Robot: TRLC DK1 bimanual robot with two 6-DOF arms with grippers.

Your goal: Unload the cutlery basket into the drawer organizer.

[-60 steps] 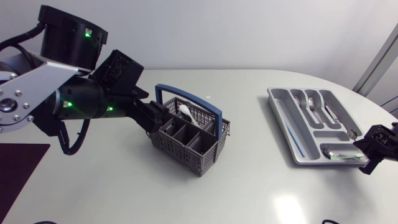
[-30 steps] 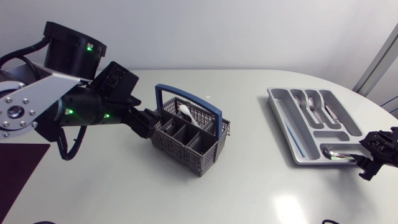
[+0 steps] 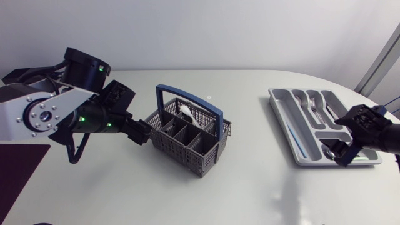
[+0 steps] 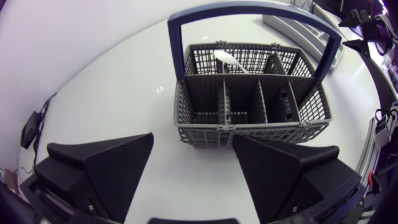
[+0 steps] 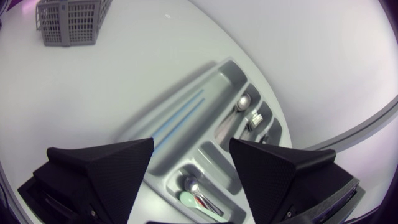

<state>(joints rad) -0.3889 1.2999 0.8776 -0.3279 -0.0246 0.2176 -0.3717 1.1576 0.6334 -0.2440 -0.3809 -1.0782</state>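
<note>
— Which step?
— Picking. A white spoon (image 4: 229, 60) lies in the cutlery basket (image 3: 187, 150), mid-tabletop. The left gripper (image 4: 193, 142) faces the basket; the right gripper (image 5: 191, 144) hangs over the drawer organizer (image 3: 289, 125) near the right edge. Both have their fingers (image 4: 112, 162) wide and empty.
— Next?
— Probably reach in and pinch that spoon.
</note>
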